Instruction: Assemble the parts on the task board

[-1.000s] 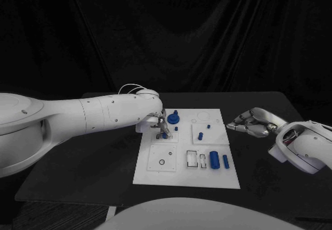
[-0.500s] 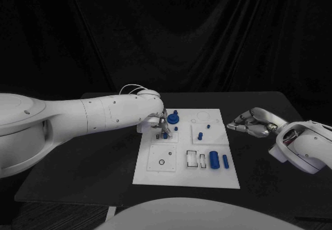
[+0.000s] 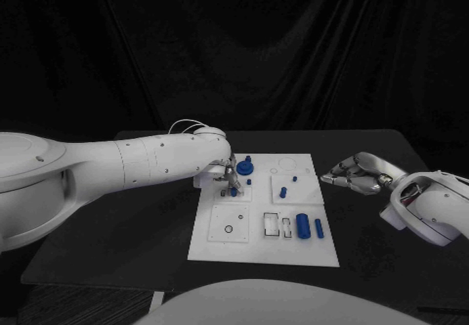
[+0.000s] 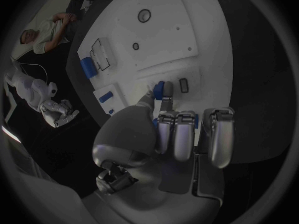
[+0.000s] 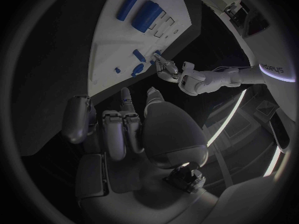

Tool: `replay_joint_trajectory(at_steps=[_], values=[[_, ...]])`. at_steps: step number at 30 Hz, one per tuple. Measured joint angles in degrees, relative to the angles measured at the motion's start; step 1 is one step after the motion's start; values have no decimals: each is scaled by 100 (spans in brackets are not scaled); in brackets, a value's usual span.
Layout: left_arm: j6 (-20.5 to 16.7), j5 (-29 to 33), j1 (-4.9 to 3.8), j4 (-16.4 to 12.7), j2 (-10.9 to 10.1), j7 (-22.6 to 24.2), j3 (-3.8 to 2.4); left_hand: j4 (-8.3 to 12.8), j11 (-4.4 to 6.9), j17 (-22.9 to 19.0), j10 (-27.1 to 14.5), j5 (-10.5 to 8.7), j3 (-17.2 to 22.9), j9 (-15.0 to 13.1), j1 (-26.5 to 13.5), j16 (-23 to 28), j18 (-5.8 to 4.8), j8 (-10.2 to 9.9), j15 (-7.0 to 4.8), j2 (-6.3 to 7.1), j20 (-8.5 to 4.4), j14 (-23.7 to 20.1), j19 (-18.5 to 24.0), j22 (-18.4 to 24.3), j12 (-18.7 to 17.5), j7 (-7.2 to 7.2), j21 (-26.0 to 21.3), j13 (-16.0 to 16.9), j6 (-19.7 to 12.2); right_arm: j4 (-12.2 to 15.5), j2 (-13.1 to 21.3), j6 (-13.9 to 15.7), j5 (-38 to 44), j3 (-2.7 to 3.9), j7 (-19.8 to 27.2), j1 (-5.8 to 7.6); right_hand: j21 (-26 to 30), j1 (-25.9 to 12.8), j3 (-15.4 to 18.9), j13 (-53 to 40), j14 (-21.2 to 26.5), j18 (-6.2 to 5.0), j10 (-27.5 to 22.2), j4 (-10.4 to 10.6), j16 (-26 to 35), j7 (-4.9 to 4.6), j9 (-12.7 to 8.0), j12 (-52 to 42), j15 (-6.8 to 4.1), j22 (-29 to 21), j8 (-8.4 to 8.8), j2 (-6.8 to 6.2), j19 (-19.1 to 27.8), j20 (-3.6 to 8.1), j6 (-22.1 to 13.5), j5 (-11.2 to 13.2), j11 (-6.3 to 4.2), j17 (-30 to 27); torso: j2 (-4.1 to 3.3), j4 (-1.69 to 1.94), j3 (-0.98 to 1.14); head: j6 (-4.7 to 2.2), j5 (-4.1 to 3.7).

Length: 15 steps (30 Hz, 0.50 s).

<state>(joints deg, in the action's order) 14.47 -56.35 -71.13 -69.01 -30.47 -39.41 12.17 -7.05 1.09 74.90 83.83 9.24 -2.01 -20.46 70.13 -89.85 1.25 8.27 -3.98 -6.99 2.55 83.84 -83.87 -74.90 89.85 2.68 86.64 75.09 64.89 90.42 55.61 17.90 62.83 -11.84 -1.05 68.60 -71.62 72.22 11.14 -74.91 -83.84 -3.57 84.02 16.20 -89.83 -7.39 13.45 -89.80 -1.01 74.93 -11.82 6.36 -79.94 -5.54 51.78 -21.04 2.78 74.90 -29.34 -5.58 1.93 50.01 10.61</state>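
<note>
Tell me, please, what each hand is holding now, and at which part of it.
The left hand pinches a small blue part at its upper end, over the task board. The right hand holds nothing; its fingers are curled.

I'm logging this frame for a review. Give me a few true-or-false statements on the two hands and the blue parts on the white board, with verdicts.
1. The left hand pinches a small blue part over the white task board. True.
2. The right hand rests on the board. False: it is off the board's right edge, above the black table.
3. The right hand holds a blue part. False: its curled fingers hold nothing.
4. Two blue cylinders lie side by side near the board's near right corner. True.
</note>
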Motion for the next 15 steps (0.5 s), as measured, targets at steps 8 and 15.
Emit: replay_joint_trajectory(at_steps=[8, 15], values=[[5, 0, 8, 5, -22, -1, -1, -110, 0, 0, 0, -217, -15, 3, -122, 0, 0, -50, 0, 59, 0, 0, 0, 0, -1, 34, -8, -2, -34, 0, 0, -9, 0, 0, -4, -1, 0, 0, 0, 0, 0, 0, 0, 0, 0, 0, 0, 0, 0, 0, 0, 0, 0, 0, 0, 0, 0, 0, -1, 1, -1, 0, 3], [8, 0, 11, 5, -29, -5, -1, -197, 0, 0, 0, -398, -73, -22, -201, 0, 0, -73, 0, 60, 0, 0, 0, 0, -1, 60, -22, -2, -59, 0, 1, -18, 0, 0, -9, -4, 0, 0, 0, 0, 0, 0, 0, 0, 0, 0, 0, 0, 0, -1, 0, 0, 0, 0, 0, 0, 0, 0, 0, 2, -1, 0, -2]])
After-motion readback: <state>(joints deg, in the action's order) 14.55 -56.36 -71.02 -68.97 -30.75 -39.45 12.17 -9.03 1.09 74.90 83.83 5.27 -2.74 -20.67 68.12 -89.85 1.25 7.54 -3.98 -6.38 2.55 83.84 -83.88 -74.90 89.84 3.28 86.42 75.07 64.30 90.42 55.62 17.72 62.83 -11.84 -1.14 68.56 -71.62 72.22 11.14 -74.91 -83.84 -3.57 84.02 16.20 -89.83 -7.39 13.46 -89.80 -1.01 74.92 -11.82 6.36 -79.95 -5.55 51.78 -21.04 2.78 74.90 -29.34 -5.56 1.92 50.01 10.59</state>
